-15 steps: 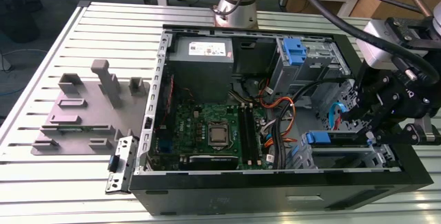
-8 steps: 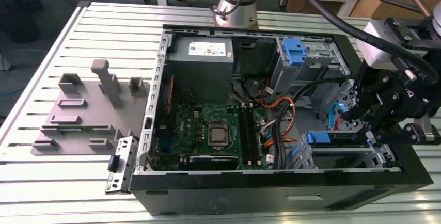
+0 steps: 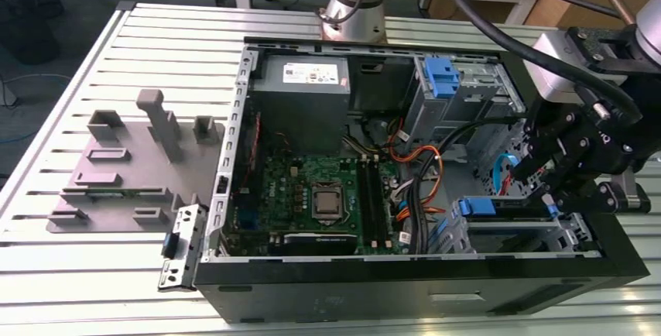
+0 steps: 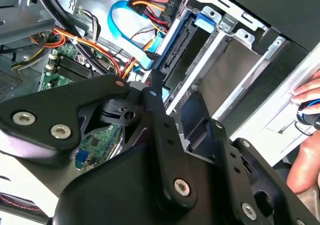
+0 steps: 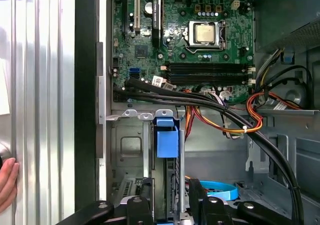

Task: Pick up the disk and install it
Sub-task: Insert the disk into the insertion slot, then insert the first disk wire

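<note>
Exterior view shows the gripper (image 3: 547,197) by the disk (image 3: 481,207); wrist views, a hand (image 4: 302,155)

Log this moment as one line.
gripper: over drive cage | disk: in cage slot, blue rail showing | person's hand: near computer case

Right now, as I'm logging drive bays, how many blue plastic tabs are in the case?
2: one blue tab near the power supply, another blue tab beside the gripper; the gripper may hide more.

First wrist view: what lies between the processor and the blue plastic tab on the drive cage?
Memory slots, then a bundle of black cables, as the first wrist view shows.
</note>
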You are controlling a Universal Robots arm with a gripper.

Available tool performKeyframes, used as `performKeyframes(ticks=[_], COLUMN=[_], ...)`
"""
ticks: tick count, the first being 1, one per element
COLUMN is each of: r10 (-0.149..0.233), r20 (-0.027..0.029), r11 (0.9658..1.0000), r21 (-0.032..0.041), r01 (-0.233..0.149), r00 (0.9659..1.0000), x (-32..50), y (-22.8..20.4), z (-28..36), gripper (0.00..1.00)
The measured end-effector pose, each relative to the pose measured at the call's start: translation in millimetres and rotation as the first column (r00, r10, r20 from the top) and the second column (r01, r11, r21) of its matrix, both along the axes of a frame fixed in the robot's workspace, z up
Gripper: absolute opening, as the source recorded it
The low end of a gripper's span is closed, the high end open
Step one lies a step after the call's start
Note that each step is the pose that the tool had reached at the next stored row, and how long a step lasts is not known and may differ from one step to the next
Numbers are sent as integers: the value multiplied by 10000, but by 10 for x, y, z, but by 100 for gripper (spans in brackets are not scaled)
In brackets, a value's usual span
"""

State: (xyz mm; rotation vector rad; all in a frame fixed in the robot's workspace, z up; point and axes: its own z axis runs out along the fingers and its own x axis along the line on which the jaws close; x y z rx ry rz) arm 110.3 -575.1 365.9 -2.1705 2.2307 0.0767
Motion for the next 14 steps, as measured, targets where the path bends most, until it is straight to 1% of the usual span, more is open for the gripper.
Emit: performKeyframes(ticks=[1, 9, 14], r10=[2, 3, 3], r20=[6, 13, 14], r11=[10000, 10000, 10000], r21=[1, 3, 3], r01=[-2, -3, -3], r00=[10000, 10000, 10000], x=[-1, -2, -2], y=[7, 8, 8], z=[-2, -9, 29], gripper=[42, 42, 42])
